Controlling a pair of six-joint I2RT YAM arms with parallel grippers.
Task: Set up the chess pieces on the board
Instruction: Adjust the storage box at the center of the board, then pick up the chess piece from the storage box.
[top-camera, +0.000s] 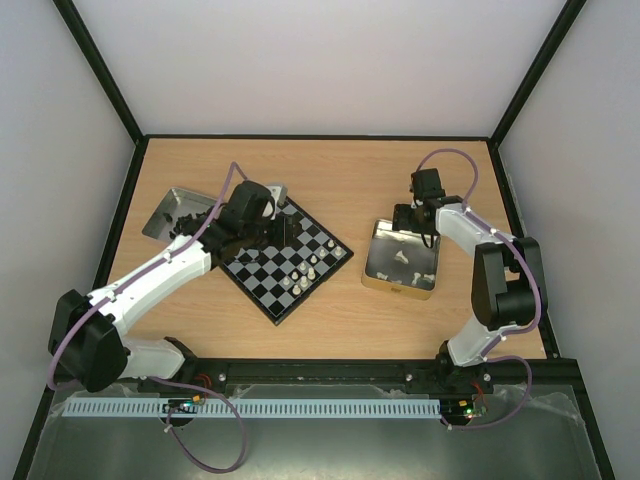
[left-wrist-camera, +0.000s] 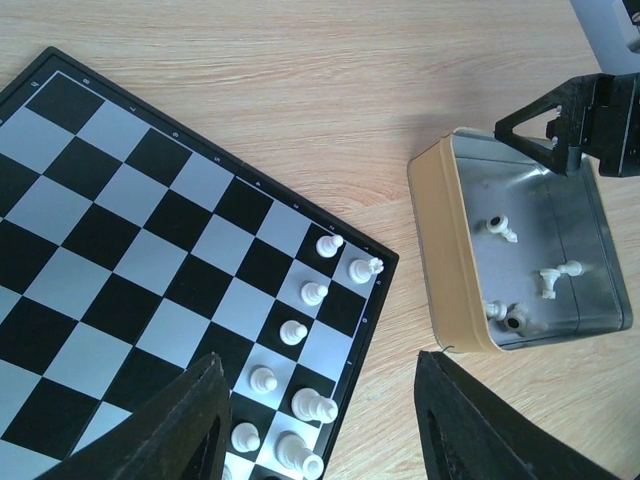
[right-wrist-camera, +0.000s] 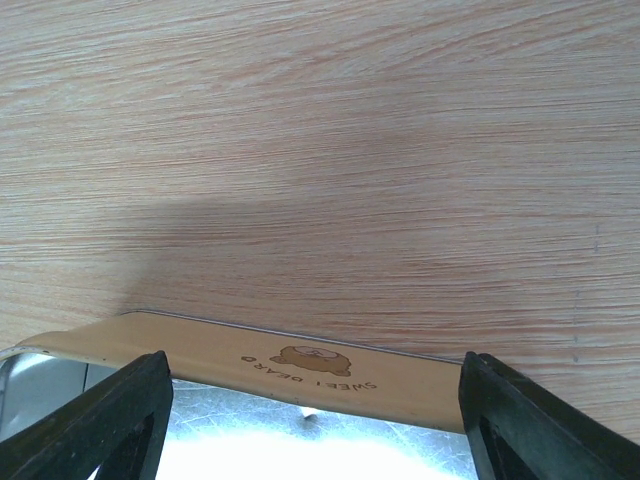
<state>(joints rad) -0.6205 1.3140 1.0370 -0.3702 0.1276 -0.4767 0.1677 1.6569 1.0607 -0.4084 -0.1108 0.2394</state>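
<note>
The board (top-camera: 285, 262) lies turned like a diamond at mid-table. Several white chess pieces (top-camera: 312, 263) stand along its right edge, and they show upright in the left wrist view (left-wrist-camera: 305, 293). My left gripper (top-camera: 272, 232) hovers open and empty over the board; in its own view (left-wrist-camera: 320, 430) the jaws straddle the board's right edge (left-wrist-camera: 368, 310). My right gripper (top-camera: 412, 222) is open and empty above the far wall of a gold-rimmed tin tray (top-camera: 372, 255). That wall (right-wrist-camera: 300, 360) carries a bear print. A few white pieces (left-wrist-camera: 500, 228) lie inside the tray.
A second shallow metal tray (top-camera: 172, 212) sits at the far left behind the left arm. Bare wooden table (top-camera: 350, 180) lies beyond the board and trays. The right gripper (left-wrist-camera: 570, 120) shows in the left wrist view over the tin's far end.
</note>
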